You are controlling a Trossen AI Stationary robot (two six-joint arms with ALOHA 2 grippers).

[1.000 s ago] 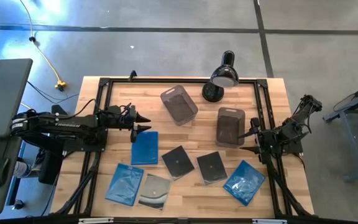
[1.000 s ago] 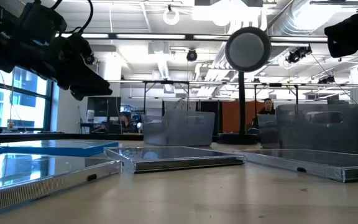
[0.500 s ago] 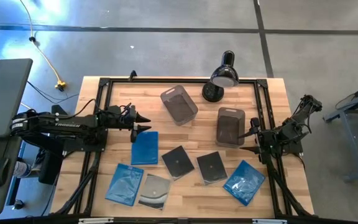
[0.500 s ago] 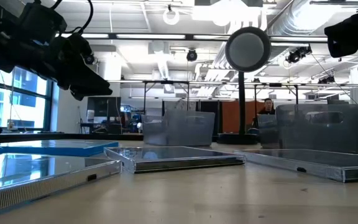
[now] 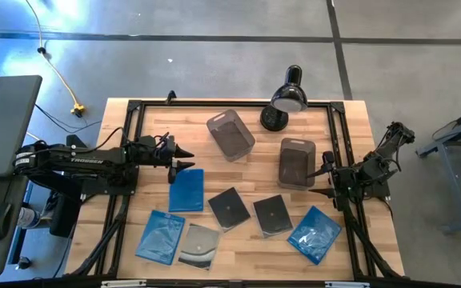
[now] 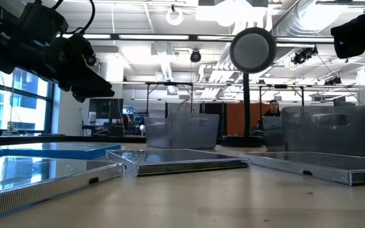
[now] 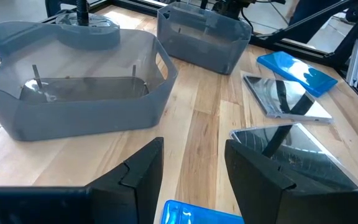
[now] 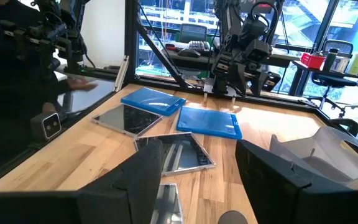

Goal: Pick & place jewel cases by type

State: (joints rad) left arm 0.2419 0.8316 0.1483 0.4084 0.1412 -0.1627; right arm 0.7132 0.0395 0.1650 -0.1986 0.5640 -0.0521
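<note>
Blue jewel cases: one [image 5: 186, 190] just below left gripper, one [image 5: 160, 236] at front left, one [image 5: 314, 234] at front right
Dark jewel cases: two [image 5: 230, 208] [image 5: 272, 214] side by side at front centre
Clear case with disc [image 5: 199, 244]: touching front-left blue case
Left gripper [image 5: 184, 158]: spread, empty, above table's left side
Right gripper [image 5: 324, 181]: spread, empty, beside right tub [image 5: 296, 162]

- Under your wooden table [image 5: 238, 240] lies grey concrete floor [image 5: 214, 64] — a yellow cable [image 5: 58, 76] snakes across it.
- Beyond, you see large windows [image 8: 328, 28], office chairs [image 8: 337, 62], and bright ceiling lights [image 6: 170, 38] among exposed ducts [image 6: 315, 19].
</note>
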